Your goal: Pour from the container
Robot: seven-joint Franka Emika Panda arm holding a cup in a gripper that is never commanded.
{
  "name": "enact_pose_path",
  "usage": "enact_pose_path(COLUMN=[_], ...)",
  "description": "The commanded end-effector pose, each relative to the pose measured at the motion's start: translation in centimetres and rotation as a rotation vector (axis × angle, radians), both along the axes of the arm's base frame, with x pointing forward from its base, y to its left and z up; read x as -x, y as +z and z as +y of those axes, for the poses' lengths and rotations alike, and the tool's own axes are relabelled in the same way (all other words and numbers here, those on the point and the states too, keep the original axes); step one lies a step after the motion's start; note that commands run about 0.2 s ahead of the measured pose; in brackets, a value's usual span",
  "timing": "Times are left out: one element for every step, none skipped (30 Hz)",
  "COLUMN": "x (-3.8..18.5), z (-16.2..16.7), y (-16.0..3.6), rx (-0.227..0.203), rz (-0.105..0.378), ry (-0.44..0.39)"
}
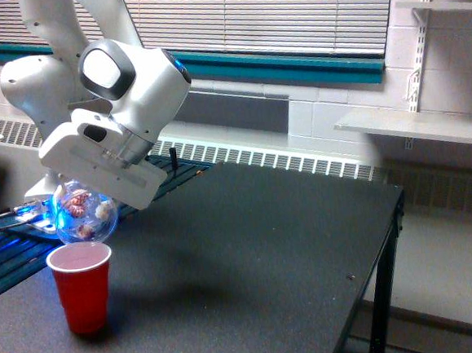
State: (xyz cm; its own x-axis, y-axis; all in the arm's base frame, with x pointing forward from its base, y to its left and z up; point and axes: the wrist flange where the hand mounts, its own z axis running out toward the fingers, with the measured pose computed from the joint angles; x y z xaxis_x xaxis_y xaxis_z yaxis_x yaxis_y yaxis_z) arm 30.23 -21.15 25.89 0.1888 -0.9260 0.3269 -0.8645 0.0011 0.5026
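The container (84, 213) is a clear rounded jar with pink and white pieces showing through it. It hangs tilted just above the rim of a red cup (82, 287) that stands on the dark table (250, 257) at the exterior view's left. My gripper (94, 197) is shut on the container from above; its fingers are mostly hidden behind the white hand body. The jar's lower edge sits a little above and behind the cup's mouth, apart from it. I see no pieces falling.
A blue-lit device (39, 220) lies on a slatted surface behind the cup. The table's right edge (390, 213) drops off to the floor. Wall shelves (416, 125) stand at the far right, and a radiator runs along the back wall.
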Motion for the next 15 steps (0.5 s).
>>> enact_pose_path(x=[-0.30,-0.30,-0.31,-0.33,-0.33,-0.36,-0.40,-0.45,-0.47,-0.49,-0.50,-0.55,-0.60,-0.66,-0.70], z=[0.23,0.29,0.37,0.43,0.46,0.52,0.57,0.57,0.55,0.48,0.45,0.47,0.49,0.48,0.43], y=[0.21,0.22,0.22,0.24,0.25,0.27,0.29,0.33,0.34,0.36,0.36,0.35,0.36,0.36,0.35], rx=[0.003,0.004,0.006,0.007,0.007,0.008,0.009,0.008,0.006,0.005,0.004,0.004,0.004,0.004,0.003], rz=[0.004,0.005,0.005,0.007,0.008,0.010,0.013,0.015,0.017,0.017,0.017,0.020,0.022,0.025,0.026], ry=[-0.003,-0.002,-0.001,0.000,0.001,0.002,0.002,0.001,-0.001,-0.004,-0.005,-0.003,-0.003,-0.003,-0.004])
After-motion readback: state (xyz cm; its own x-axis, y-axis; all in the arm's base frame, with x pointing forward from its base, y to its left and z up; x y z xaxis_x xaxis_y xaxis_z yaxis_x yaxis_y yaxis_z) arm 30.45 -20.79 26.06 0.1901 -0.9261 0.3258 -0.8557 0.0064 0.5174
